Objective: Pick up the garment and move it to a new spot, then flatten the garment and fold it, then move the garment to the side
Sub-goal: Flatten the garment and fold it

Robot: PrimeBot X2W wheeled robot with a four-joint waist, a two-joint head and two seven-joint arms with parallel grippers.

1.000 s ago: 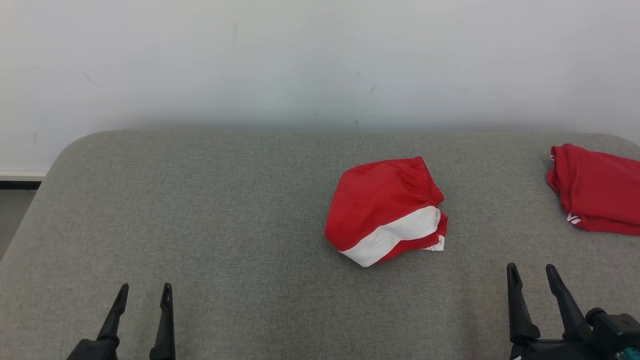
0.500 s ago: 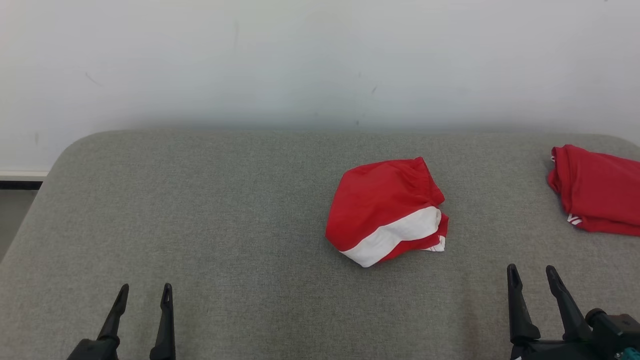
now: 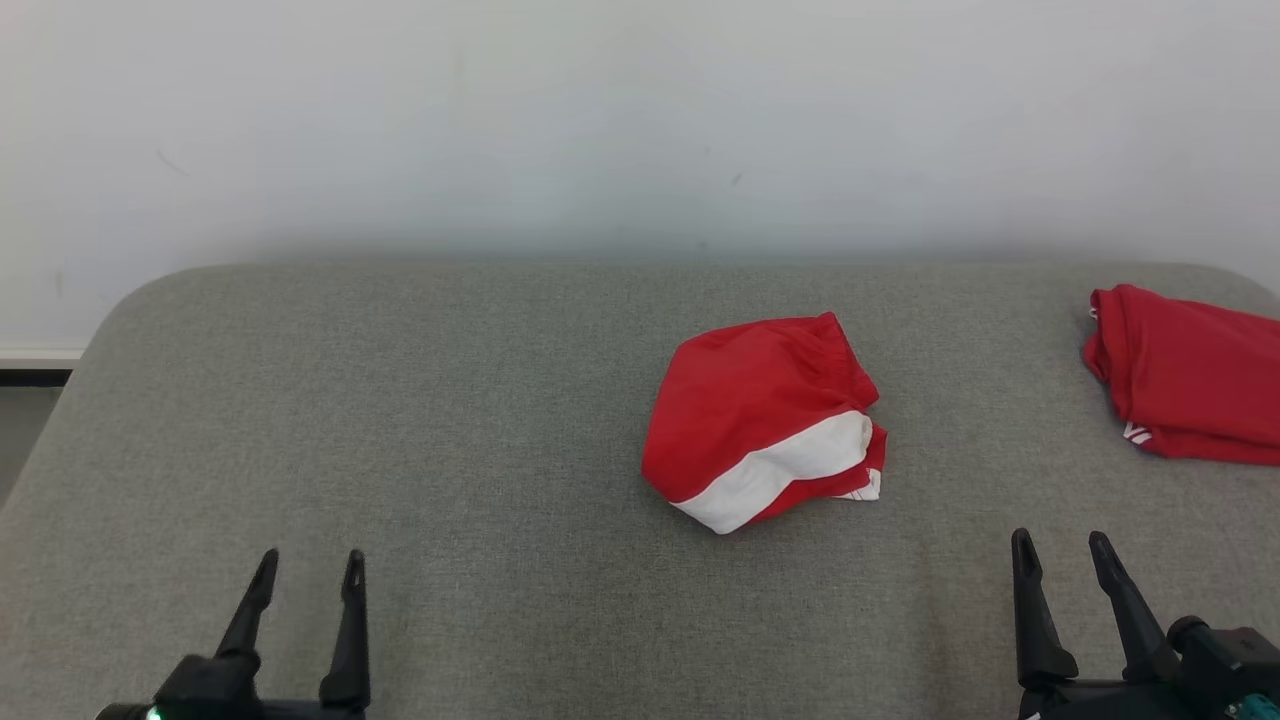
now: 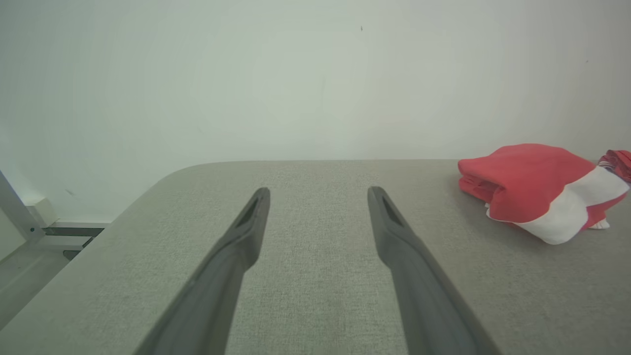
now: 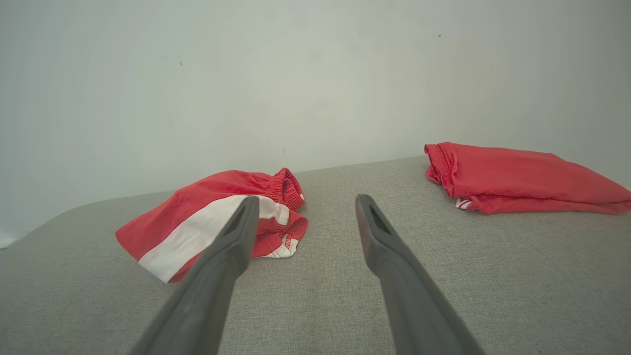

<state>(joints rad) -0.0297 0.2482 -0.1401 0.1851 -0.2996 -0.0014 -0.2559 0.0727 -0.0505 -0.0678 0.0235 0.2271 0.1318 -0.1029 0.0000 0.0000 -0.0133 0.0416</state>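
- The garment, red shorts with a white band, lay bunched in a loose heap a little right of the middle of the grey padded surface, touched by neither tool.
- The left gripper and right gripper hovered at the near edge, both with fingers spread wide and nothing between them (a ready stance, I judged, ahead of the first pick-up).
- A second red garment sat at the far right edge, looking folded and probably parked out of the way.
- Bare padding stretched away to the heap's left. The wall closed off the far side, so the left half looked the roomiest new spot.
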